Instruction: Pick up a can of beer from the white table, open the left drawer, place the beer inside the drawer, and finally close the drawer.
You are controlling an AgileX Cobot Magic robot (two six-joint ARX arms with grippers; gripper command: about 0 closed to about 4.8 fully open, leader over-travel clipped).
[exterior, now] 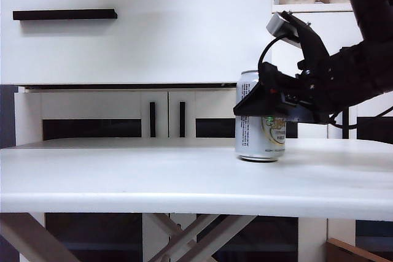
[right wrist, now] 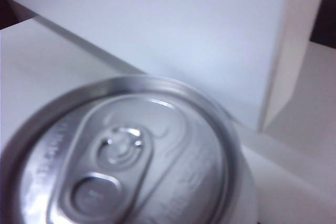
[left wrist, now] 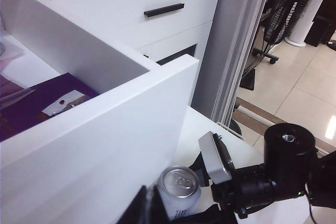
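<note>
Exterior view
- Can of beer: silver, stands upright on the white desk, right of the middle and nearer the far edge than the front one; white-and-gold oval label faces the right side.
- Right end effector: black, reaches in from the right and sits around the upper half of the can; a dark finger lies against the can's front face. The jaws look closed onto the can, and the can's base rests on the desk.
- Left drawer: its wide white front with a thin black bar handle fills the upper left, hanging out over the far edge of the desk.
- Left end effector: not seen here.

Left wrist view
- Left drawer: pulled out; a purple flat item with a white tag lies inside.
- Twin drawer front: behind it, shut, with a black bar handle.
- Can of beer: seen from above, just below the open drawer's front corner, with the right arm's black wrist beside it.
- Left end effector: dark, blurred fingertips show at the bottom edge; taken to be fully closed, and no held object shows.

Right wrist view
- Can of beer: its lid and pull tab fill the picture, blurred, with the white drawer front behind.
- Right end effector: its fingers do not show.
</note>
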